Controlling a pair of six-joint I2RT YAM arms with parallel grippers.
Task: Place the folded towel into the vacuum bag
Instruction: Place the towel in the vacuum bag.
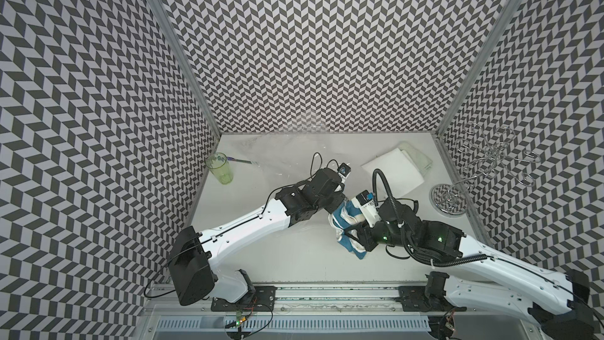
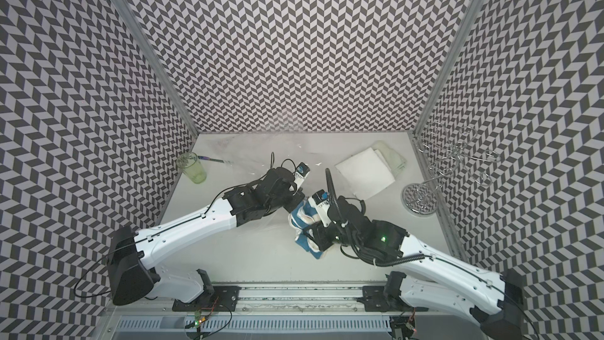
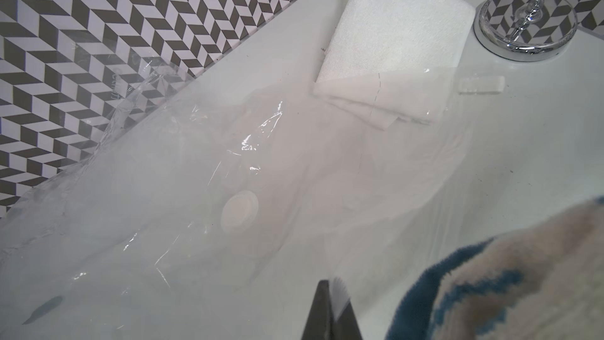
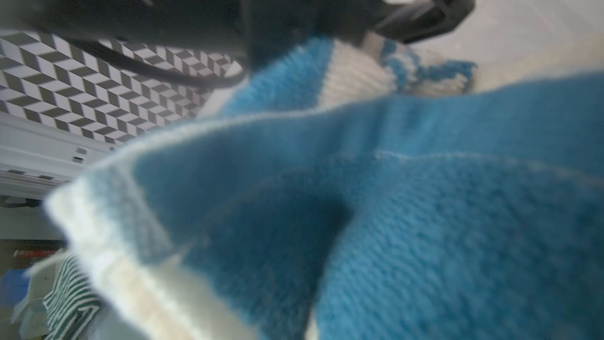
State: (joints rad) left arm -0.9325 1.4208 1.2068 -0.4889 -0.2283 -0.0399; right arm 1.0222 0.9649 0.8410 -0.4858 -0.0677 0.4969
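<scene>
The vacuum bag (image 3: 183, 197) is clear crinkly plastic spread over the back of the table, with its round white valve cap (image 3: 239, 211) showing through; in a top view the bag (image 1: 287, 158) is only faint glints. My left gripper (image 3: 330, 286) (image 1: 343, 197) is shut on the bag's edge, with a thin ribbed white strip between the closed jaws. The folded towel (image 1: 343, 224) (image 2: 302, 220) (image 4: 392, 191), blue and cream, hangs bunched just right of the left gripper. My right gripper (image 1: 347, 235) is shut on it, its fingers buried in the cloth.
A white folded cloth (image 1: 392, 171) (image 3: 395, 34) lies at the back right on a pale green cloth (image 1: 420, 155). A chrome wire stand (image 1: 449, 199) is by the right wall. A green cup (image 1: 221, 168) stands at the back left. A small white clip (image 3: 480, 84) lies near the bag.
</scene>
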